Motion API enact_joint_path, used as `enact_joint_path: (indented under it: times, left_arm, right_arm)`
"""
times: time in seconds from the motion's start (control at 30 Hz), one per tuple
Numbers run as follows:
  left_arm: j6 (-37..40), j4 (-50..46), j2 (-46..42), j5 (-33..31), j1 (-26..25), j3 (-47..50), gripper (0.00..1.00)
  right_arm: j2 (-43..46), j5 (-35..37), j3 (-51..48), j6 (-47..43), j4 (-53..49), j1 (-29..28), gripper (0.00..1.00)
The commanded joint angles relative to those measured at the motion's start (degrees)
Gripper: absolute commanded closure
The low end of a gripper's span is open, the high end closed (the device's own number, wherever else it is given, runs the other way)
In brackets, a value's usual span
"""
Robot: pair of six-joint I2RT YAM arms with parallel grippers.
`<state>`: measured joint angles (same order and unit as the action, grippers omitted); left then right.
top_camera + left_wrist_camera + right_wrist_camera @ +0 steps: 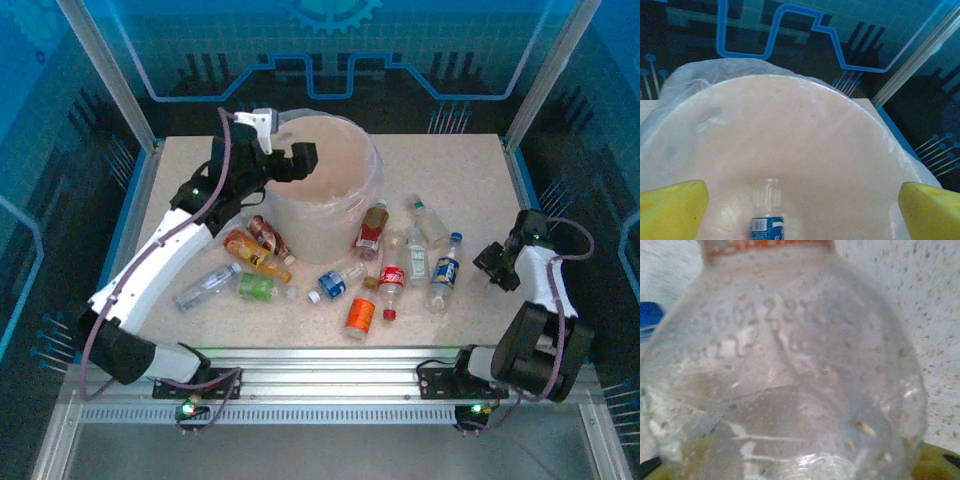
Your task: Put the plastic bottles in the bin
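Clear plastic bottle (pixel 790 380) with a red-orange band at its top sat closest to the right wrist lens, blurred and spanning most of the frame. Yellow pads (pixel 935 465) of the right gripper (pixel 795 472) peeked out at the lower corners, one on each side of it. I could not tell whether the jaws were pinching the bottle or merely flanking it. Speckled tabletop (pixel 940 315) lay behind.

From the top camera, the right gripper (pixel 493 265) was at centre right, near a blue-capped, blue-labelled bottle (pixel 446 262). Contact could not be made out.

The left gripper (pixel 298 160) hung over the large round white bin with a clear bag liner (pixel 325 235) at upper centre. Its jaws were spread wide with nothing between them. In the left wrist view, yellow fingertips (pixel 670 210) sat at the lower corners. A clear bottle with a blue label (pixel 767 222) lay on the bin's (pixel 790 82) pale peach floor.

About ten bottles lay scattered on the table below and right of the bin. Among them were an orange-labelled bottle (pixel 360 315), a red-labelled bottle (pixel 392 278) and a green-labelled bottle (pixel 258 288).

Handling judgement:
- The bottles looked light and thin-walled, likely to dent under a hard squeeze.
- They looked slick, and lying on their sides they could roll.
- Best hold is across the body at the label, or at the stiffer shoulder below the cap.
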<state>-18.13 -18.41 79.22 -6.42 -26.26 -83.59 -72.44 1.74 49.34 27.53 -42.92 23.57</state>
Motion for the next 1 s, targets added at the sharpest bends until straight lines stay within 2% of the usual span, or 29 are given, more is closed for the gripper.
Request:
enact_joint_path:
  times: [0.0,0.2,0.4,0.67,0.97]
  left_arm:
    - [-1.4,4.3,-4.7,-5.3,-0.3,3.2,0.01]
    - [-1.9,9.1,-12.5,-11.8,-0.3,11.2,0.01]
    - [-3.4,11.0,-20.2,-19.6,0.0,19.1,0.01]
    - [-7.7,8.5,-27.6,-25.2,0.7,27.0,0.01]
    - [-11.7,4.2,-30.9,-27.5,1.0,31.7,0.01]
  right_arm:
    - [4.9,1.3,5.3,-0.4,-3.9,-2.9,0.59]
    - [9.2,4.4,15.1,0.6,-5.9,-12.7,0.6]
    - [6.5,8.6,28.4,0.6,-5.4,-27.0,0.61]
    - [-4.4,10.0,48.0,-5.2,-1.4,-43.6,0.61]
    - [-23.0,7.3,71.5,-13.6,-4.2,-55.3,0.61]
